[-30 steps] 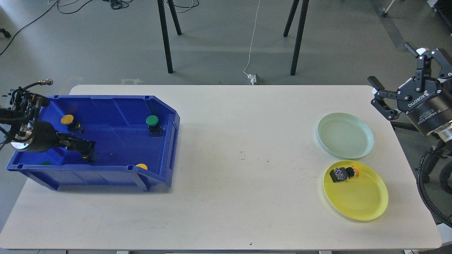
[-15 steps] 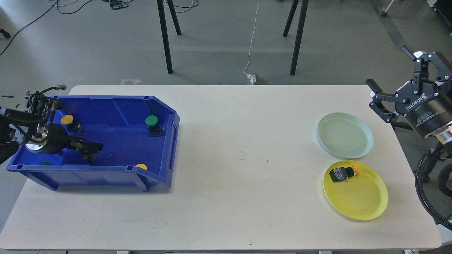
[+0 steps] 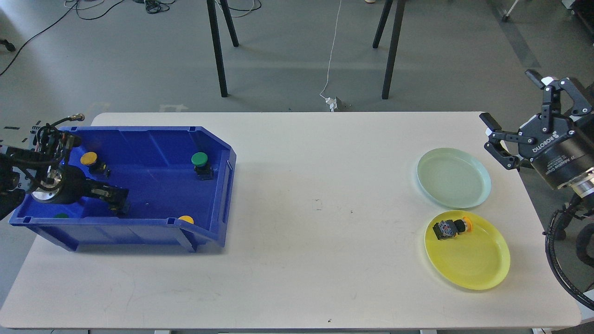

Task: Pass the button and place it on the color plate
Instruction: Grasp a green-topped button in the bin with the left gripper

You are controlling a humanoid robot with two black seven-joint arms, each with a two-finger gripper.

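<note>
The buttons still to be moved lie in the blue bin (image 3: 153, 185) at the table's (image 3: 297, 260) left end: a green button (image 3: 200, 161) near the bin's right wall, a yellow button (image 3: 89, 159) at the back left, another yellow one (image 3: 186, 219) against the front lip, and a green one (image 3: 60, 215) half hidden at the front-left corner. One yellow-capped button (image 3: 451, 228) already lies on its side on the yellow plate (image 3: 468, 260); the pale green plate (image 3: 454, 177) beside it holds nothing. The left gripper (image 3: 117, 202) reaches low into the bin, dark against the floor, so whether its jaws grip anything cannot be told. The right gripper (image 3: 515, 123) waits past the green plate with jaws spread wide and empty. The likely trouble is a poor grasp: a dome cap could slip, or the wrist could catch the bin wall and drag it. A loose hold would also risk a drop at the handover, and the wrong colour could land on a plate.
</note>
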